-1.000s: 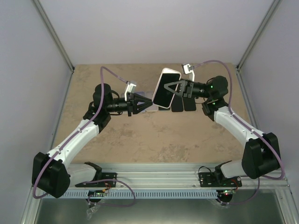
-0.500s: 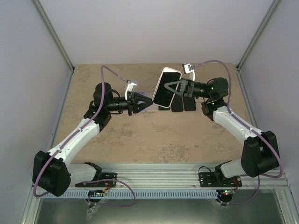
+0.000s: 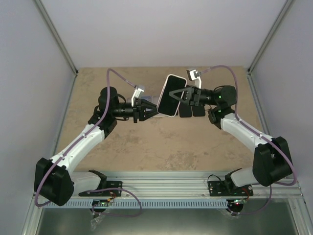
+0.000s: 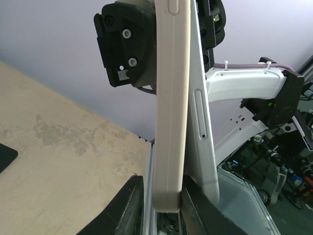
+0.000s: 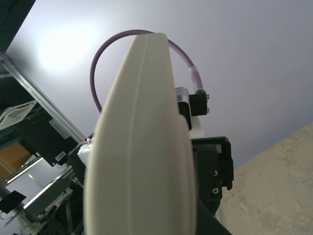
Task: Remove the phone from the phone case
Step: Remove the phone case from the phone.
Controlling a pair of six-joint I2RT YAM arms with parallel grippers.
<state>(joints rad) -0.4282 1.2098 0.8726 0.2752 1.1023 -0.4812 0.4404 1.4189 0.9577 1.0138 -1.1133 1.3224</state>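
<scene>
I am watching the phone point(image 3: 168, 95) in its cream case point(image 3: 175, 78) hanging above the table point(image 3: 195, 142), tilted, at the centre of the top view. The right end effector point(image 3: 182, 94) is clamping it from the right, one finger lying across the dark screen. The left end effector point(image 3: 152, 109) is pinching the case's lower left end. In the left wrist view the case is sitting between both fingers point(image 4: 128, 210) at the bottom edge, the grey phone lying along its right side.

Place: a robotics lab test cell.
Enclosure: plain pale panels point(image 3: 161, 34) wall in a stone-patterned tabletop point(image 3: 161, 147).
Mounting: an aluminium rail point(image 3: 166, 178) runs along the near edge.
Beyond: cluttered equipment point(image 4: 274, 166).
</scene>
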